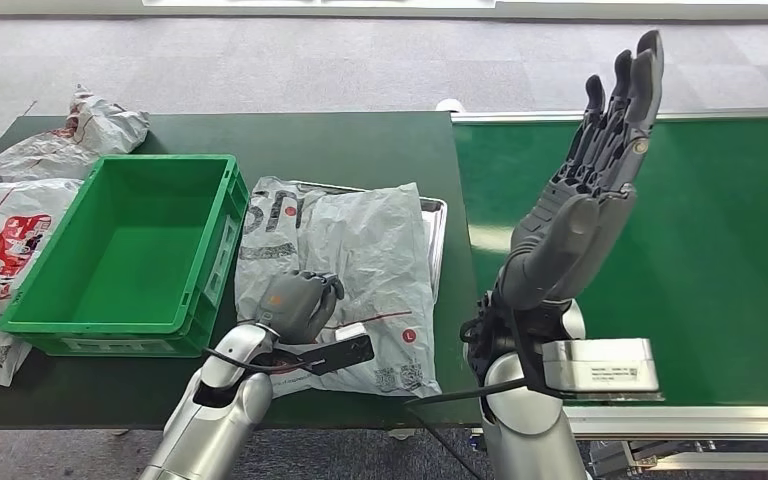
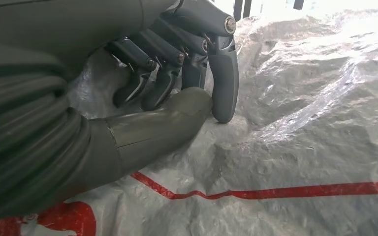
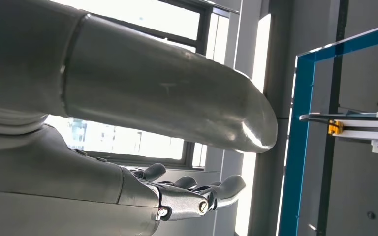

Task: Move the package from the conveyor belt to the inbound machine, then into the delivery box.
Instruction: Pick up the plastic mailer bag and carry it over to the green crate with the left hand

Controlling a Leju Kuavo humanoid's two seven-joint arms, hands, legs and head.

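Inside, green crate bare; package alongside.

The open green plastic crate stands just left of the crumpled grey plastic package; the green conveyor belt lies bare at right.

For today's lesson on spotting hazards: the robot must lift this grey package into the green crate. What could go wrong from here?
1. The left hand only rests closed on the grey plastic package, so the slippery film might stay behind when the hand lifts.
2. The limp package lies partly over the metal tray and could drag or snag on its rim.
3. It sits close against the green crate, so it may catch the crate wall instead of clearing it.
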